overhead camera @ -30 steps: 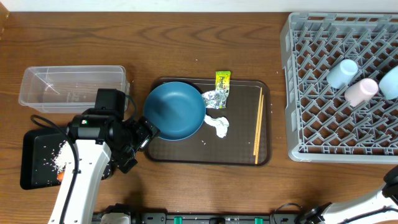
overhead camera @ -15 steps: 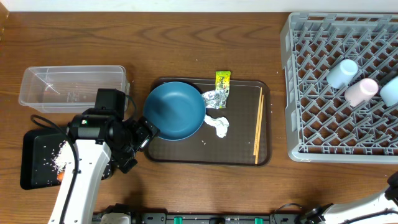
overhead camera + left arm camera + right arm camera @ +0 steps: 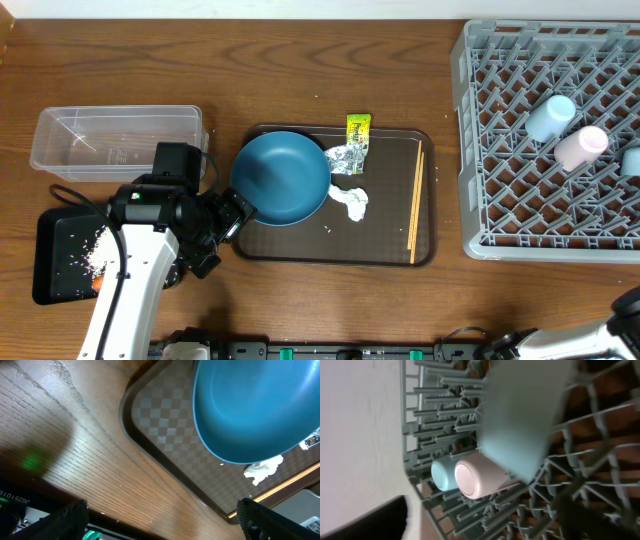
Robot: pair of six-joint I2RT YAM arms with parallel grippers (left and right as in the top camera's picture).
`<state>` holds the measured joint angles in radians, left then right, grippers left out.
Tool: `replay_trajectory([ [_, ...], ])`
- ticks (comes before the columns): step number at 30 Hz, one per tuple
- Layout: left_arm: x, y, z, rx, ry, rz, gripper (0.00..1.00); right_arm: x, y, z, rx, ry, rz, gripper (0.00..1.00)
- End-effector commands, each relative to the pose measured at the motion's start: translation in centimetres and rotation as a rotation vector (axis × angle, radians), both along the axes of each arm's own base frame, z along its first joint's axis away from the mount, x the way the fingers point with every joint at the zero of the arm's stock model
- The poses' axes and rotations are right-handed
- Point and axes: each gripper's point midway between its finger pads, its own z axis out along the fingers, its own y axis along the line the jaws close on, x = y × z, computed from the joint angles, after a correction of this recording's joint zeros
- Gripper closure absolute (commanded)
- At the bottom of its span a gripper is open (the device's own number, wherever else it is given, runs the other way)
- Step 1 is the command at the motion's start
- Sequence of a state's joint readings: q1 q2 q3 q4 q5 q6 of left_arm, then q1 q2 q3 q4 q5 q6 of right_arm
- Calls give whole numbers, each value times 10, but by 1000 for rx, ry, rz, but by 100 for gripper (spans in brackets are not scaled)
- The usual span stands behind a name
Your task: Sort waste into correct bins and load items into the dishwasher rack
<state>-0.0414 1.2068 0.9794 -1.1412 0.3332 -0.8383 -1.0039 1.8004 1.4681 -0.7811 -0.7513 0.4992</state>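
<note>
**A:** Is anything actually being held by the left gripper point(image 3: 162, 512)?

**B:** Nope, nothing's clamped. Its fingers point(image 3: 65, 520) are spread wide, one out at each side. The plate point(image 3: 250, 410) is seen just ahead of the fingertips, hung over the corner of the brown tray point(image 3: 165, 425). Whether its rim is touched by a finger can't be made out. The tissue point(image 3: 263, 467) is found further out past the plate, toward the right-hand finger, and the chopsticks point(image 3: 414, 205) beyond that. The rice point(image 3: 95, 255) and carrot point(image 3: 97, 282) are in the black tray point(image 3: 60, 235), back behind the fingers by the arm. The clear tub point(image 3: 120, 110) is back there too.

**A:** And the right gripper point(image 3: 480, 510)?

**B:** Same deal, fingers parted wide, nothing pinched. A blurry blue cup point(image 3: 520, 415) is seen beyond the fingertips, over the rack point(image 3: 435, 405); contact can't be told. A pale pink cup point(image 3: 480, 480) and another blue cup point(image 3: 441, 475) are laid side by side in the rack, further out toward the left-hand finger.
</note>
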Motion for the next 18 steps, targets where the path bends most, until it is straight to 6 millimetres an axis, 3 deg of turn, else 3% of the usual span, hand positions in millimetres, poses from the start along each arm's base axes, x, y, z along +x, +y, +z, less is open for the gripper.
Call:
replay_trajectory([
  [1,0,2,0,13,2,4,2,-9,2,34,-117,11,-39,1],
  [6,0,2,0,13,2,4,2,-10,23,93,-204,-99,-33,1],
  [10,0,2,0,13,2,4,2,8,69,151,-297,-278,102,1],
  [13,0,2,0,13,2,4,2,23,121,184,-337,-387,243,1],
  [16,0,2,0,13,2,4,2,38,183,200,-372,-446,403,1],
  [18,0,2,0,13,2,4,2,51,241,204,-402,-493,564,1],
])
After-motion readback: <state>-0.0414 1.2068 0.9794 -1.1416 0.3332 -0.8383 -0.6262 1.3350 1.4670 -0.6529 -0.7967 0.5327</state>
